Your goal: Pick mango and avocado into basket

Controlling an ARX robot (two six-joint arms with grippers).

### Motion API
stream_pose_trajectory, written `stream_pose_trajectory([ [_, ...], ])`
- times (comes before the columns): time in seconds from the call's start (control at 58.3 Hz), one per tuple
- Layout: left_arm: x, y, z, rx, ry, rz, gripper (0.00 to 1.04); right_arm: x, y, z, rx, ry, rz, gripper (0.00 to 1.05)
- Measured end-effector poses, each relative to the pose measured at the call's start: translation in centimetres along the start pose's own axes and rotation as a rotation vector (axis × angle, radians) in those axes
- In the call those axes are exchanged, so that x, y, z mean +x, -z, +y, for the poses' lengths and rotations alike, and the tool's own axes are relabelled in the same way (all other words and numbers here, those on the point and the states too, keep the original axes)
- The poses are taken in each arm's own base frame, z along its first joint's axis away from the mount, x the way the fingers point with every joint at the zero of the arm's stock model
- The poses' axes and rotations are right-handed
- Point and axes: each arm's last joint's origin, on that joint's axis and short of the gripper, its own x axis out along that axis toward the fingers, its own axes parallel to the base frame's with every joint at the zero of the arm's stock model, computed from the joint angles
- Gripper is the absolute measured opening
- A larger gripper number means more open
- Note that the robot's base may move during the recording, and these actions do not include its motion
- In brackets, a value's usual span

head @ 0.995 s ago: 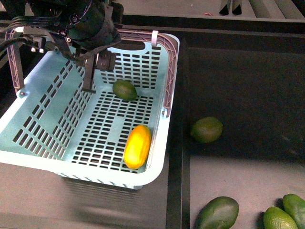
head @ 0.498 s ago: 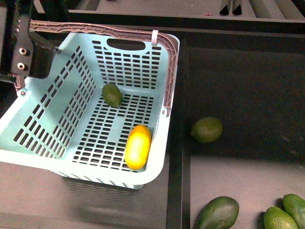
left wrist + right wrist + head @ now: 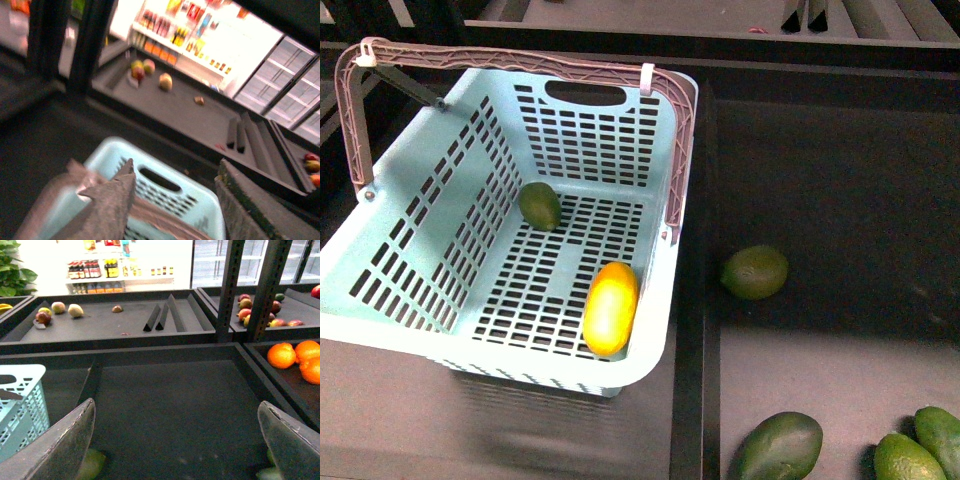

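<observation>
The light blue basket (image 3: 410, 240) stands at the left in the front view, its pink handle (image 3: 520, 62) swung back. On its slotted floor lie the yellow-orange mango (image 3: 610, 308), near the front right corner, and the dark green avocado (image 3: 540, 206), by the left wall. Neither arm shows in the front view. In the left wrist view my left gripper (image 3: 176, 165) is open and empty, above the basket's end wall (image 3: 165, 190). My right gripper (image 3: 175, 402) is open and empty over the dark shelf, with a corner of the basket (image 3: 20, 400) beside it.
A rounder light green fruit (image 3: 754, 272) lies on the dark shelf right of the basket. Three more green fruits (image 3: 780, 446) sit at the front right. A raised divider (image 3: 705, 200) runs beside the basket. Oranges (image 3: 295, 357) fill a bin to the right.
My left arm has pulled out of the basket and left the front view. The avocado, let go, has rolled left across the basket floor to the side wall.
</observation>
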Motion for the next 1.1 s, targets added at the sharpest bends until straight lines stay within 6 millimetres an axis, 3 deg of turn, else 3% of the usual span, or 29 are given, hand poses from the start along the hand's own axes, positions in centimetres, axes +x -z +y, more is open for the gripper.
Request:
stream_pose_trajectory([
  [0.103, -2.0, -0.2, 2.0, 0.215, 0.006, -0.019, 0.26, 0.0, 0.0, 0.0, 0.0, -0.001, 0.0, 0.96],
  [0.24, -4.1, 0.4, 4.1, 0.308, 0.006, 0.005, 0.02, 0.0, 0.0, 0.0, 0.0, 0.0, 0.0, 0.96],
  [0.36, -6.0, 0.3, 5.7, 0.333, 0.003, -0.001, 0.02, 0.0, 0.0, 0.0, 0.0, 0.0, 0.0, 0.96],
  [0.806, -10.1, 1.0, 9.0, 0.341, -0.005, 0.004, 0.02, 0.0, 0.0, 0.0, 0.0, 0.0, 0.0, 0.96],
  [1.098, -11.7, 0.3, 8.9, 0.342, 0.0, -0.017, 0.02, 0.0, 0.0, 0.0, 0.0, 0.0, 0.0, 0.96],
])
